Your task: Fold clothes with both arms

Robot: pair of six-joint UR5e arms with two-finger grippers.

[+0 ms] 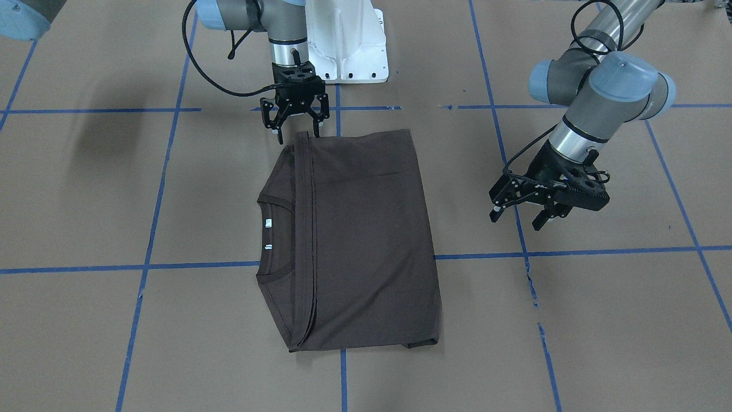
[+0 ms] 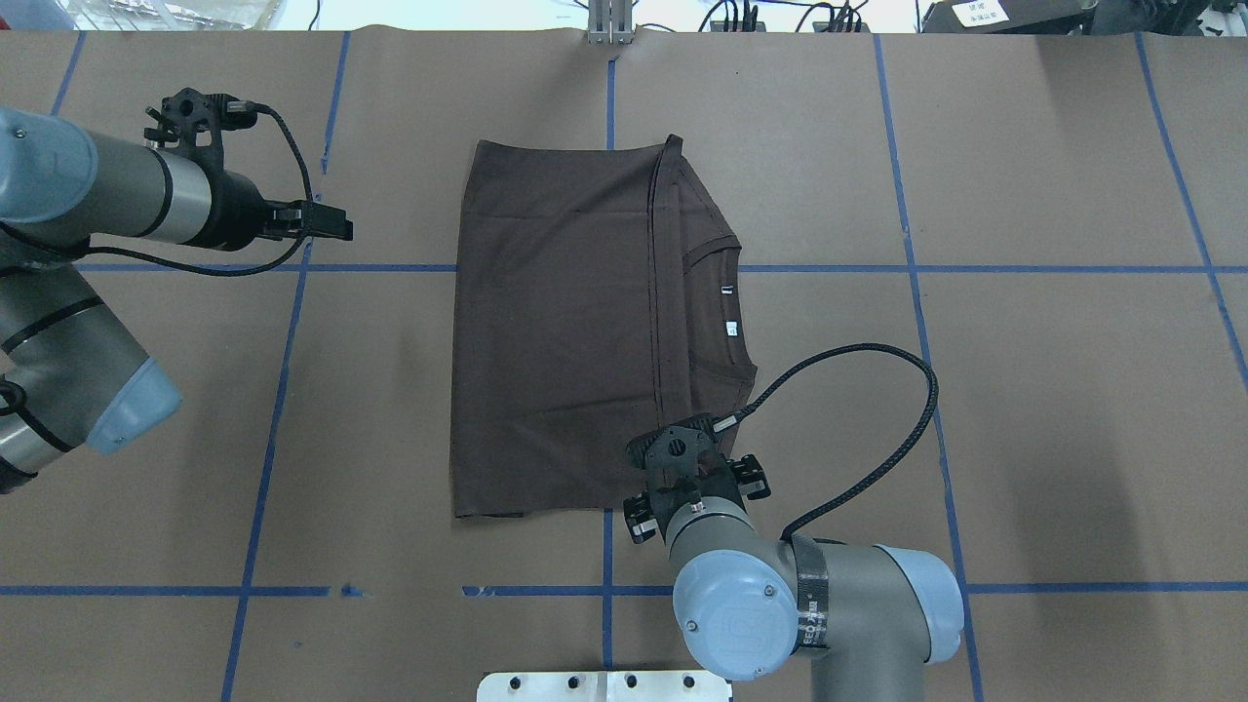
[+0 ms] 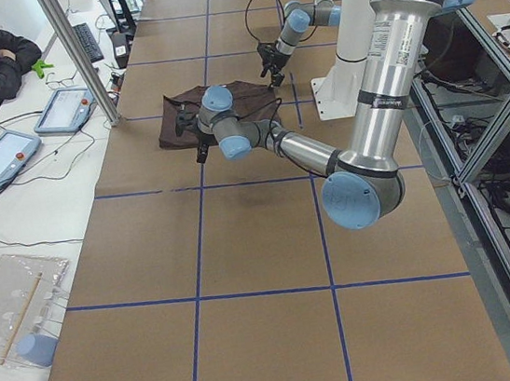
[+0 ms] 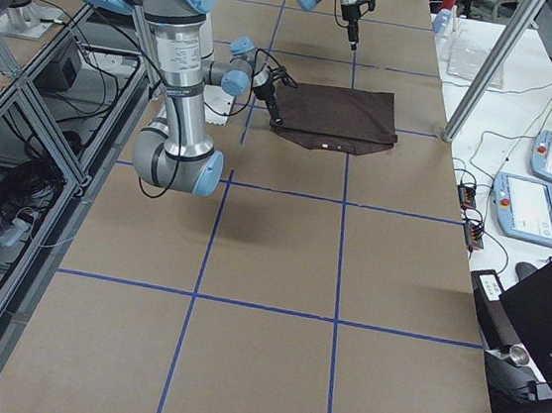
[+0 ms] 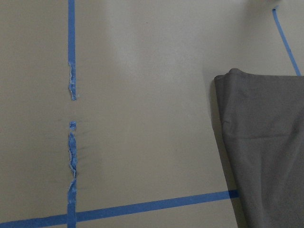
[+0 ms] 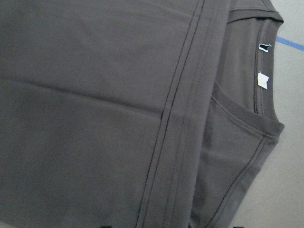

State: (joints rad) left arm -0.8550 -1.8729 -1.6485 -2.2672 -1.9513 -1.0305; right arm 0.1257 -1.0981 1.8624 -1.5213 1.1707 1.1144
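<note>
Right gripper (image 1: 297, 134) jaws spread, empty, one fingertip just over T-shirt (image 1: 360, 240) corner nearest robot base. Left gripper (image 1: 516, 220) jaws spread, empty, above bare table (image 1: 600, 297), well apart from shirt's folded edge. Shirt folded to rectangle, flat at table centre, long axis running from robot toward far side; collar (image 6: 247, 114) points to robot's right, hem just beside it. Two white neck tags (image 1: 267, 224); print too small to read
</note>
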